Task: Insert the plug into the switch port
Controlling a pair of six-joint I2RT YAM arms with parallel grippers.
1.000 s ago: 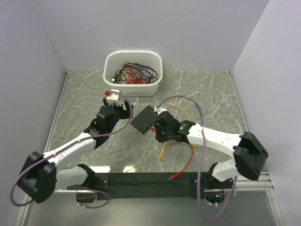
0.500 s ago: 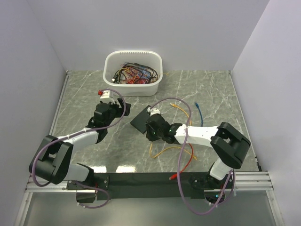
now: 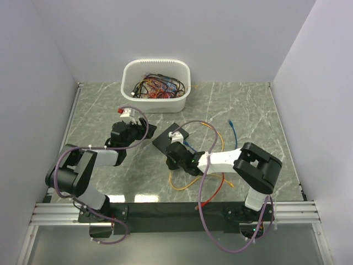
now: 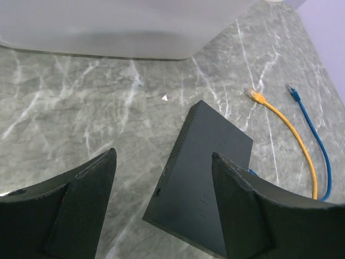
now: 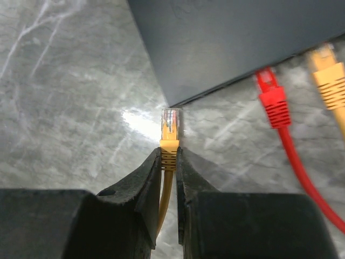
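The flat black switch box (image 3: pixel 165 139) lies on the marble table between my two grippers. My right gripper (image 5: pixel 169 156) is shut on a yellow plug (image 5: pixel 171 125), whose clear tip points at the box's near corner (image 5: pixel 178 91) with a small gap. The port row does not show. In the top view the right gripper (image 3: pixel 173 157) sits just in front of the box. My left gripper (image 4: pixel 163 157) is open and empty, with the box's corner (image 4: pixel 207 178) between its fingers; in the top view it (image 3: pixel 143 130) is left of the box.
A red plug (image 5: pixel 272 96) and a second yellow plug (image 5: pixel 329 78) lie against the box's edge. Yellow (image 4: pixel 285 129) and blue (image 4: pixel 310 135) cables lie right of the box. A white tub (image 3: pixel 156 85) of cables stands at the back. A red cable (image 3: pixel 218 193) loops in front.
Both arms have come down lower. My right gripper has slid left and nearer with the yellow plug, to the box's near corner. The left gripper has stayed beside the box.
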